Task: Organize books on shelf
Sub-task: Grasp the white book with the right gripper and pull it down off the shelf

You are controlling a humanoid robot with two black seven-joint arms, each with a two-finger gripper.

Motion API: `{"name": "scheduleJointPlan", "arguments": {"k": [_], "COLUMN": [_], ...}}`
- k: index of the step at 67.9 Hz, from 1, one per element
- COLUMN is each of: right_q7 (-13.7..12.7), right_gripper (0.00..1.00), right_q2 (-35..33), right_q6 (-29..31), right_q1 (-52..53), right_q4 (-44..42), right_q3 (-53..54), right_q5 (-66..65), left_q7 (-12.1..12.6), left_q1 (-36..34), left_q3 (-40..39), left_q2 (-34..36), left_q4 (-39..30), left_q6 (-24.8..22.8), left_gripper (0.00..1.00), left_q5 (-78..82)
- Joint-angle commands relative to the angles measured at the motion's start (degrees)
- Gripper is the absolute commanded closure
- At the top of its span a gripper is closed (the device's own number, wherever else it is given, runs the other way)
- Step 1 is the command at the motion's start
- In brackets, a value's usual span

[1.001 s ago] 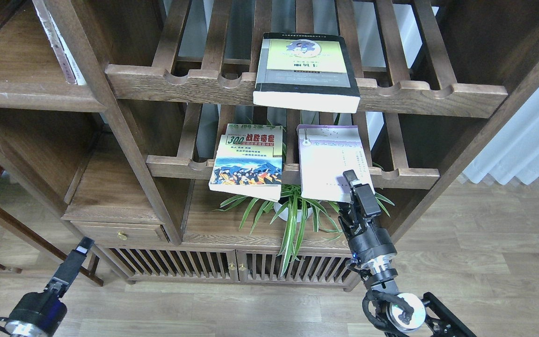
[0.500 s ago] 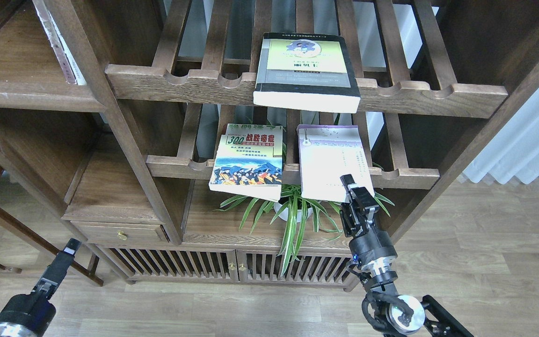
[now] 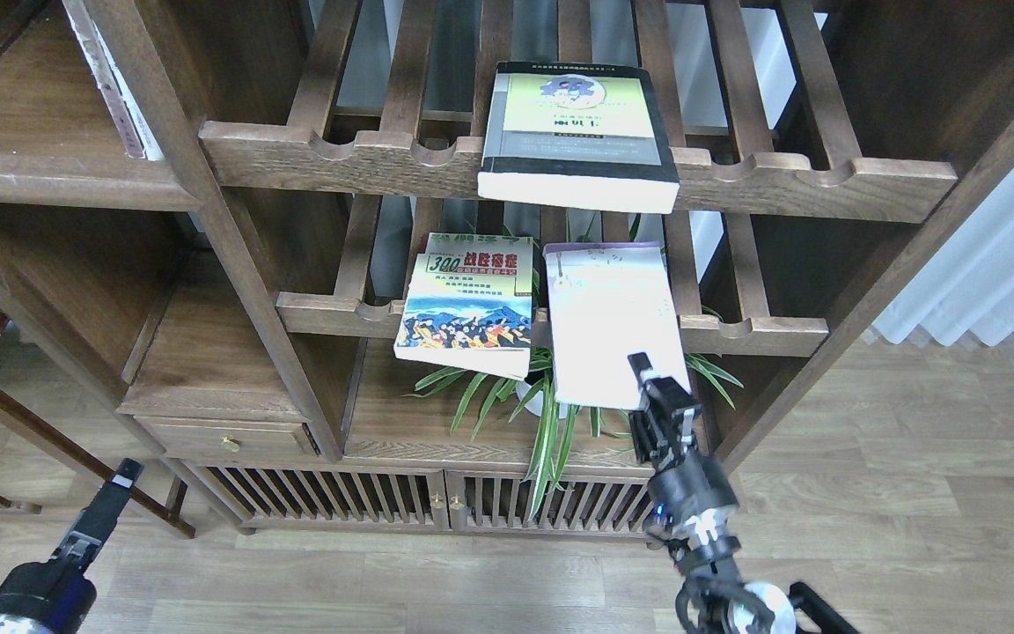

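Observation:
A pale lavender book [image 3: 608, 321] sticks far out over the front rail of the lower slatted rack, tilted slightly. My right gripper [image 3: 653, 380] is shut on its near right corner. The "300" book [image 3: 467, 304] with the mountain picture lies on the same rack to its left. On the upper slatted rack rests the thick yellow-and-grey book [image 3: 576, 132], overhanging the rail. The solid shelf [image 3: 49, 180] is at the upper left, with a thin book [image 3: 115, 88] leaning at its right end. Low at the bottom left, my left gripper [image 3: 120, 480] holds nothing; it is seen edge-on.
A potted spider plant [image 3: 551, 396] stands on the board under the lower rack, right below the lavender book. A drawer with a brass knob [image 3: 230, 443] and slatted cabinet doors [image 3: 437, 506] lie beneath. Wooden uprights flank the racks. White curtain at the right.
My right gripper has drawn back toward me and down, pulling the lavender book further out of the lower rack. My left arm has sunk slightly to the lower left.

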Motion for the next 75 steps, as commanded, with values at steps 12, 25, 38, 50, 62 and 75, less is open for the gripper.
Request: {"name": "scheduleJointPlan", "arguments": {"k": [12, 25, 38, 50, 62, 75], "right_q7": [-0.63, -1.16, -2.22, -7.04, -11.62, -11.53], "right_gripper": [0.96, 0.96, 0.96, 0.96, 0.95, 0.95], "right_q2": [-0.01, -0.01, -0.01, -0.18, -0.01, -0.01], "right_q6": [-0.04, -0.04, -0.04, -0.04, -0.04, -0.04], "right_q1": [-7.57, -10.13, -11.8, -11.01, -10.39, -7.84], "right_q4": [0.52, 0.52, 0.43, -0.27, -0.8, -0.88], "right_q3": [-2.42, -5.32, -6.81, -9.19, -13.41, -14.46], "right_q5": [-0.44, -1.32, -2.82, -2.9, -2.9, -2.82], "left_q7": [0.14, -0.12, 0.05, -0.21, -0.56, -0.12], "left_q1": [-1.16, -0.72, -0.98, -1.16, -1.07, -0.9], "left_q3": [1.55, 5.59, 9.28, 11.13, 13.59, 15.44], "left_q2": [0.12, -0.67, -3.04, -5.94, -8.49, -10.52], "left_q4": [-0.26, -0.17, -0.43, -0.87, -1.13, -1.14], "left_q6": [0.0, 0.0, 0.0, 0.0, 0.0, 0.0], "left_gripper": [0.0, 0.0, 0.0, 0.0, 0.0, 0.0], "left_q5": [0.0, 0.0, 0.0, -0.09, -0.53, -0.53]}}
